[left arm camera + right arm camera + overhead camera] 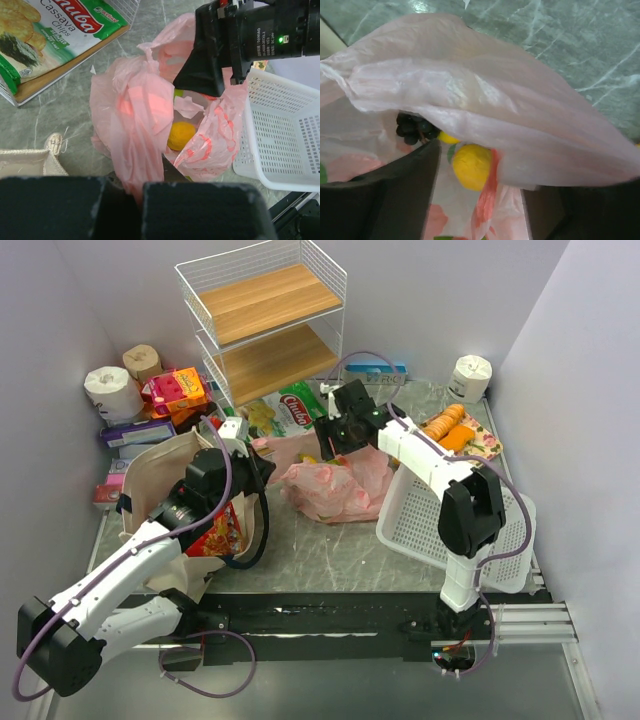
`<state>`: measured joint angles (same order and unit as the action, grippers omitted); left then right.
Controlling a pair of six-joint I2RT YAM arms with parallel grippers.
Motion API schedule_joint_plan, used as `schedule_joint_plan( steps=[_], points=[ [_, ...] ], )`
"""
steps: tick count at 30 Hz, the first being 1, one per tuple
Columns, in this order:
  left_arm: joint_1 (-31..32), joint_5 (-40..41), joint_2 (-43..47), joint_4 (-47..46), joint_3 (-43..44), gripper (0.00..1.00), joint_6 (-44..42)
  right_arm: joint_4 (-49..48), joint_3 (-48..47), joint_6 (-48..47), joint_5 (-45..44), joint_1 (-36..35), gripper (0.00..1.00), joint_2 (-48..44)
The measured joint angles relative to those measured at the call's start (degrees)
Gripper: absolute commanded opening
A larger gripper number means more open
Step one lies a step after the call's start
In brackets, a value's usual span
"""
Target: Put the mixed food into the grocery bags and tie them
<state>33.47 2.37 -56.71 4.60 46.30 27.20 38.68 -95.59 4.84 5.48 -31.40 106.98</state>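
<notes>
The pink fruit-printed plastic bag (335,485) lies mid-table with its mouth open. Inside it the right wrist view shows an orange (472,165), dark grapes (412,127) and a bit of yellow banana (447,138). My left gripper (262,468) is shut on a twisted pink strip of the bag (135,150) at the bag's left side. My right gripper (328,445) hangs over the bag's far edge, its fingers (395,195) apart and pink film draped across them. The beige canvas tote (160,465) stands at the left under my left arm, with a red snack packet (215,530) in it.
A white perforated basket (450,515) sits tilted right of the bag. Behind are a wire shelf with wooden boards (265,315), a green cassava chips packet (300,405), an orange carton (175,390) and toilet-paper rolls (108,388). Side walls close in left and right.
</notes>
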Motion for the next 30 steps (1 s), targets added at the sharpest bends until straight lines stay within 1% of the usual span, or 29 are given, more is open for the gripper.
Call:
schedule_joint_plan(
  steps=[2,4,9,12,14,15,16,18,19,20,21,23,26,28,30],
  points=[
    [0.0,-0.02,0.0,0.04,0.0,0.01,0.07,-0.07,0.0,-1.38,-1.42,-0.55,0.83,0.09],
    [0.0,-0.04,0.0,0.22,0.0,0.01,0.09,-0.2,0.0,-3.17,-2.43,-0.87,0.84,0.09],
    [0.0,-0.11,0.0,0.55,0.02,0.01,0.07,-1.53,0.02,-8.33,-5.16,-1.88,0.84,0.96],
    [0.0,-0.13,0.0,0.83,0.33,0.01,0.07,-2.21,0.02,-10.43,-6.86,-2.25,0.81,2.99],
    [0.0,-0.13,0.0,0.87,0.59,0.01,0.07,-2.23,0.11,-11.19,-8.11,-2.38,0.71,4.79],
    [0.0,-0.09,0.0,0.87,0.68,0.01,0.07,-2.27,0.24,-11.74,-8.72,-2.38,0.65,5.64],
    [0.0,-0.09,0.0,0.87,0.7,0.01,0.07,-2.27,0.35,-12.17,-9.31,-2.38,0.5,6.4],
    [0.0,-0.07,0.02,0.9,0.74,0.01,0.07,-2.05,0.44,-13.05,-10.34,-2.38,0.31,7.43],
    [0.0,0.0,0.02,0.98,0.81,0.01,0.07,-1.81,0.44,-13.29,-10.6,-2.38,0.13,7.54],
    [0.0,0.09,0.02,1.29,1.01,0.01,0.09,-1.53,0.44,-13.4,-10.86,-2.38,0.04,7.54],
    [0.0,0.2,0.02,1.55,1.25,0.01,0.13,-1.42,0.42,-13.53,-11.1,-2.38,0.0,7.28],
    [0.0,1.11,0.02,2.27,1.99,0.01,0.63,-0.15,-0.48,-13.0,-11.04,-2.38,0.0,6.73],
    [0.0,3.28,-0.13,2.91,3.93,0.01,1.27,3.06,-4.87,-11.52,-9.01,-2.29,0.0,5.62],
    [0.0,5.14,-0.61,3.48,6.32,0.01,1.62,4.35,-8.79,-10.05,-5.77,-1.92,0.0,3.48],
    [0.0,7.08,-1.55,3.74,9.31,0.01,2.03,4.76,-12.15,-8.44,-1.31,-1.38,0.0,-0.7]
  ],
)
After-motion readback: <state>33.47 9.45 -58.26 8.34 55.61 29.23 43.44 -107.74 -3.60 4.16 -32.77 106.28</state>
